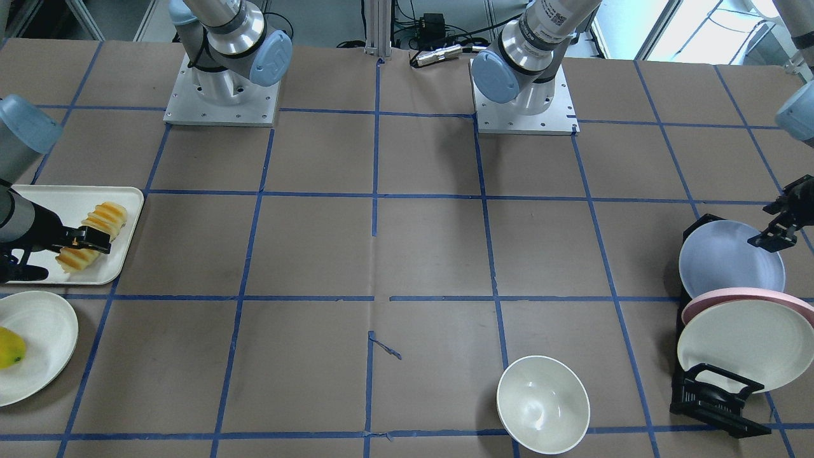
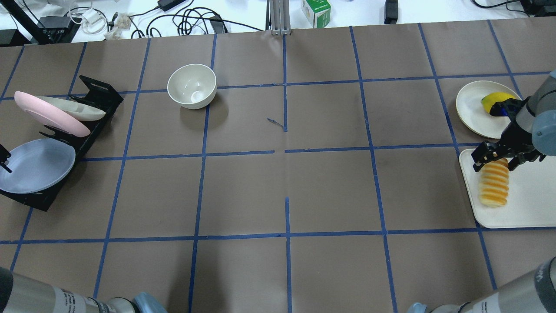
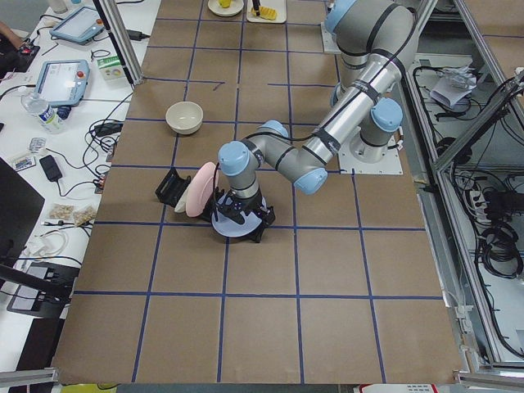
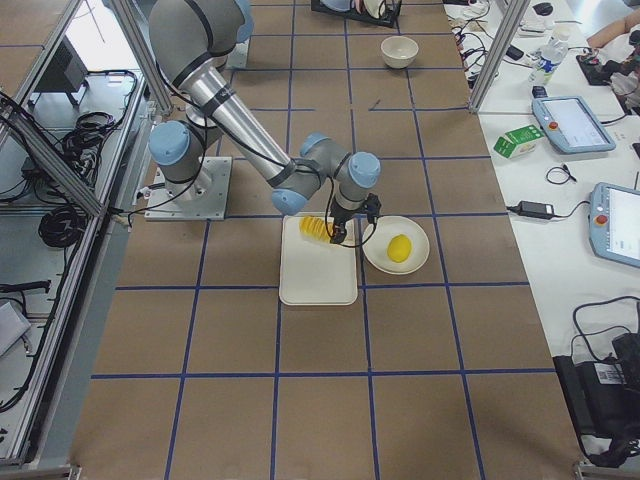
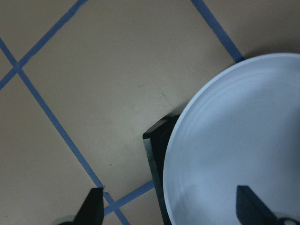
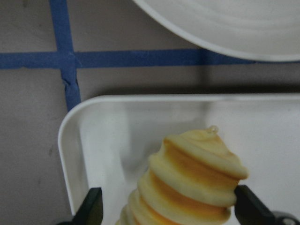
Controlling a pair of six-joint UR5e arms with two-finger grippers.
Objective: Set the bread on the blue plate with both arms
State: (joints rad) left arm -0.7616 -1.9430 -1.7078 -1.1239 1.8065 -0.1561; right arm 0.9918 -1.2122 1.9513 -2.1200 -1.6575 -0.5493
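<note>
The bread [image 2: 494, 182] lies on a white tray [image 2: 521, 213] at the table's right end; it also shows in the front view [image 1: 105, 219] and the right wrist view [image 6: 192, 183]. My right gripper [image 2: 495, 158] is low over its far end, open, with a finger on either side [image 6: 171, 211]. The blue plate [image 2: 37, 165] leans in a black rack [image 2: 93, 89] at the left end. My left gripper [image 1: 779, 222] is open at the plate's outer rim, one finger over the plate [image 5: 234, 140] and one outside it [image 5: 168, 211].
A pink plate [image 2: 47, 113] and a cream plate [image 2: 74, 108] stand in the same rack. A white bowl [image 2: 192, 85] sits at the far middle-left. A cream plate [image 2: 471, 108] with a yellow fruit [image 2: 493, 99] lies just beyond the tray.
</note>
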